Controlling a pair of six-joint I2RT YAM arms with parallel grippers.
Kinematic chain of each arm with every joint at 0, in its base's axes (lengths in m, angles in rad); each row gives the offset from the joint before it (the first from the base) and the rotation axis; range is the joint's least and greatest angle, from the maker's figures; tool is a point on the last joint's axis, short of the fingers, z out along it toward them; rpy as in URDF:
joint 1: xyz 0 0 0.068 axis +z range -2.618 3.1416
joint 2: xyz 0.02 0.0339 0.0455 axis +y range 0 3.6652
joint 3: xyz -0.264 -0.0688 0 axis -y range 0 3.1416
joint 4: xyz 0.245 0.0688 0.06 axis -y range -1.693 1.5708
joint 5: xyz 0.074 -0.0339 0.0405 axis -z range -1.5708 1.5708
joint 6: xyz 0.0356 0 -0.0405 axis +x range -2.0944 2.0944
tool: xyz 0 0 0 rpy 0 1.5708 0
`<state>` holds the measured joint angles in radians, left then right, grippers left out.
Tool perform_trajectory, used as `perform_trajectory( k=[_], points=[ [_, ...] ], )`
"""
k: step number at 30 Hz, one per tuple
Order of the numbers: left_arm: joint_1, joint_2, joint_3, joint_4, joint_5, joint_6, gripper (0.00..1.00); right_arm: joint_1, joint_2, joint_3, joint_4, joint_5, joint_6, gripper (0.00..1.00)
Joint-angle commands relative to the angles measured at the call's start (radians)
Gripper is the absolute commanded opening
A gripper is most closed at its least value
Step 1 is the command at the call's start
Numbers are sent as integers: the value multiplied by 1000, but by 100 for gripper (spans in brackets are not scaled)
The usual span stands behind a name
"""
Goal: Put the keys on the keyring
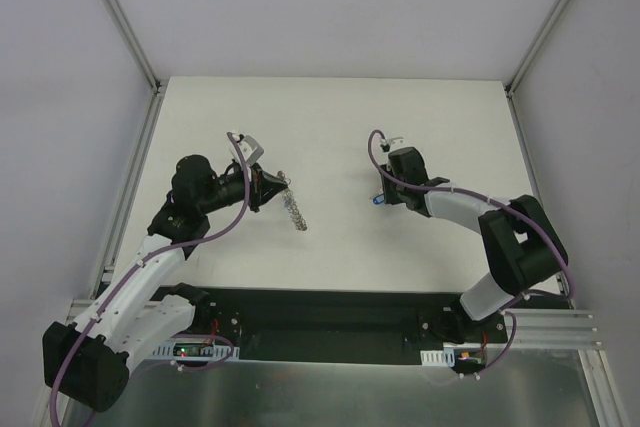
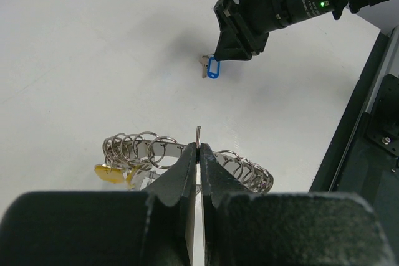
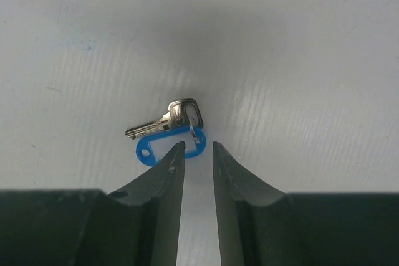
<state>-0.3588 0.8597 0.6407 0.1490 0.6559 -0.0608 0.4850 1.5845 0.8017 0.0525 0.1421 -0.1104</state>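
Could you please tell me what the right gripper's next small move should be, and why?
Probably close the right gripper on the blue tag: its jaws stand apart with the tag's end between them, and the left gripper holds the keyring.

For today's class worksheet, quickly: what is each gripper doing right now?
Left gripper: closed, holding the keyring.
Right gripper: open, tips at the blue-tagged key.

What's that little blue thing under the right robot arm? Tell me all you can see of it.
A small silver metal key, joined by a thin wire ring to an oval blue plastic tag with a hole at one end. It lies flat on the white table. The right hand hangs over it, fingers slightly apart, tips at the tag's edge; whether they touch it is unclear.
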Motion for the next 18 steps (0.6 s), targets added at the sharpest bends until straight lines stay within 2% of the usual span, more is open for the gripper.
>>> perform_trajectory(
  k=[1, 5, 8, 18],
  points=[
    [3, -16, 13, 37, -10, 16, 0, -6, 22, 51, 38, 5, -21, 27],
    [3, -11, 17, 34, -7, 18, 0, -11, 45, 73, 33, -2, -41, 26],
    [3, -8, 20, 32, -6, 18, 0, -16, 63, 85, 27, -15, -49, 22],
    [3, -4, 24, 31, -7, 22, 0, -16, 77, 91, 7, -33, -57, 21]
  ],
)
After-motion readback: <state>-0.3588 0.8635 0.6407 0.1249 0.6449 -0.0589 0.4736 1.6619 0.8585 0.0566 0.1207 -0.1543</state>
